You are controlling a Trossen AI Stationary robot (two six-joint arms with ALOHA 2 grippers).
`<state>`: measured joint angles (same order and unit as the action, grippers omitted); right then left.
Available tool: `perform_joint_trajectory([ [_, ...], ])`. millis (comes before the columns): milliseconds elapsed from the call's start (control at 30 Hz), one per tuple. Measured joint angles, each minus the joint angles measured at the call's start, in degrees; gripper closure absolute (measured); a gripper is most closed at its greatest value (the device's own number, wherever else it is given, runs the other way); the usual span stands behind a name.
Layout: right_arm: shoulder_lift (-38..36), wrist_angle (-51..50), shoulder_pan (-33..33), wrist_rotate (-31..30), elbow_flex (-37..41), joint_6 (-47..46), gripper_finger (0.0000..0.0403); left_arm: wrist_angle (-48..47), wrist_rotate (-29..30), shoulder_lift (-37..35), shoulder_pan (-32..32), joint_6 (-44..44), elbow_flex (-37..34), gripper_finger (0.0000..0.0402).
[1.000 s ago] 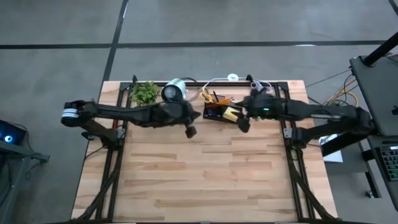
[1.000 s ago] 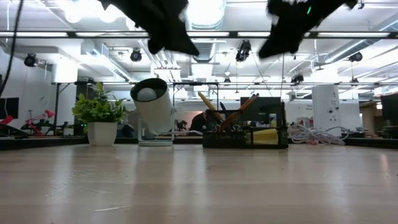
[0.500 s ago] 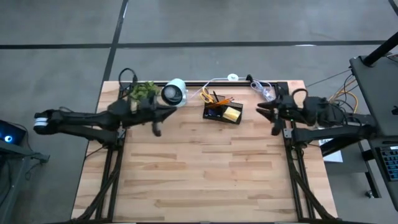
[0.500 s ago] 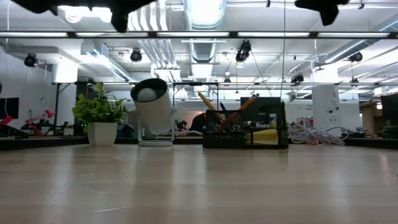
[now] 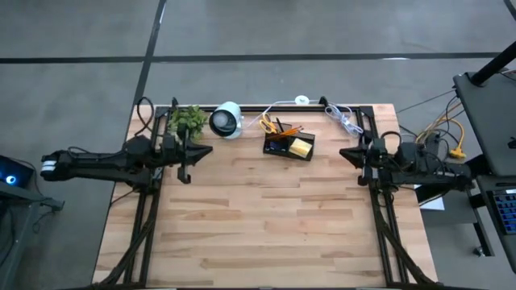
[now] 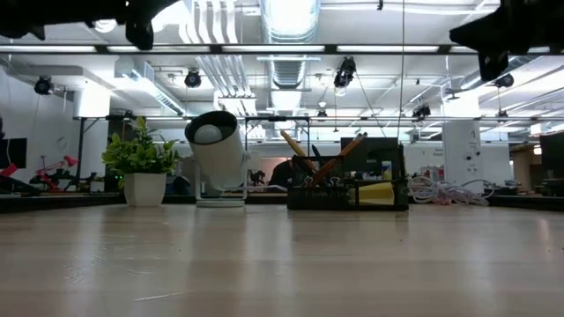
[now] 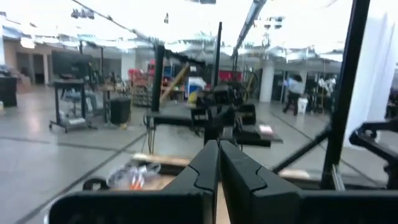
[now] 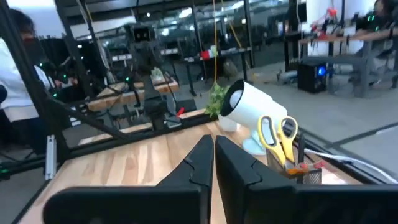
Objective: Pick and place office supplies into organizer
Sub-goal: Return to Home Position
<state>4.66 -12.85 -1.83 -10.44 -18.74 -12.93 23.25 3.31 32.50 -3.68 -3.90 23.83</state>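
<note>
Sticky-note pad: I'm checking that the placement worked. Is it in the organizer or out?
In: the yellow sticky-note pad lies inside the black organizer, seen from above and from table level.

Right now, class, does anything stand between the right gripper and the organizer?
Nothing visible does. In the high view only bare table lies between the right gripper and the organizer; the white cable lies farther back.

Grey concrete floor (image 5: 322, 28) with dark seams around light wood table (image 5: 266, 234). Bright ceiling lamps (image 6: 286, 13), exposed ducts (image 6: 286, 70) overhead. Workbenches (image 8: 124, 96) farther back in open hall.
</note>
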Motion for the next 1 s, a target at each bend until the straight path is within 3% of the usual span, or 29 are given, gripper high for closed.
perform_joint_trajectory([
  [100,-4.49,2.46,0.0,-0.1,4.66,2.33,0.0394,-1.66,-0.48,-1.98,0.0,-0.36,-2.63,0.0402],
  [233,-4.02,4.77,-0.02,-2.04,8.7,0.49,0.0394,-1.95,-0.64,-4.13,0.01,-3.26,-6.26,0.0402],
  [467,-2.64,8.12,0.09,-1.51,11.82,-2.5,0.0395,-2.21,-0.61,-7.4,0.11,-5.09,-13.11,0.0402],
  [633,-3.21,9.12,0.09,-1.13,11.22,-3.21,0.0395,-6.84,-0.61,-13.6,0.32,-13.6,-16.33,0.0402],
  [1000,-2.29,8.55,0.09,0.07,11.27,-3.8,0.0395,-20.87,0.25,-26.9,0.5,-6.08,-17.77,0.0402],
])
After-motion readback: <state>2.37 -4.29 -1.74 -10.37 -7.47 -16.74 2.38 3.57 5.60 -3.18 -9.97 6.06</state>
